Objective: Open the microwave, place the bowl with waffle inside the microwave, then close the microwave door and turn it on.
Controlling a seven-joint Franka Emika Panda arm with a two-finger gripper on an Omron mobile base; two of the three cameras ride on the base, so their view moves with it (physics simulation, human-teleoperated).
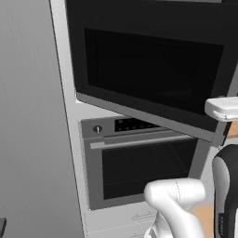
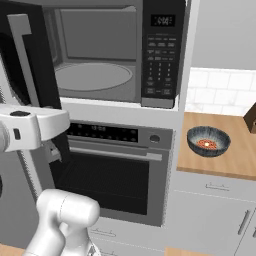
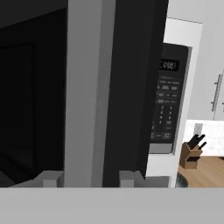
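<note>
The end effector (image 3: 89, 178) sat at the microwave door's (image 2: 30, 75) grey vertical handle (image 3: 85, 87), one pale fingertip (image 3: 50, 178) on each side of the bar with a little slack; whether they actually touched it could not be made out, their lower parts being cut off. The door stood swung partly open, hiding most of the cavity in the left base view. The microwave (image 2: 115, 52) showed its grey interior, round turntable (image 2: 92, 76) and keypad panel (image 2: 161, 55). Below sat the oven (image 2: 117, 170). The bowl (image 2: 208, 141) with the waffle (image 2: 207, 144) rested on the wooden counter (image 2: 220, 165) near its left edge, right of the microwave; a knife block (image 3: 191, 153) stood farther back.
</note>
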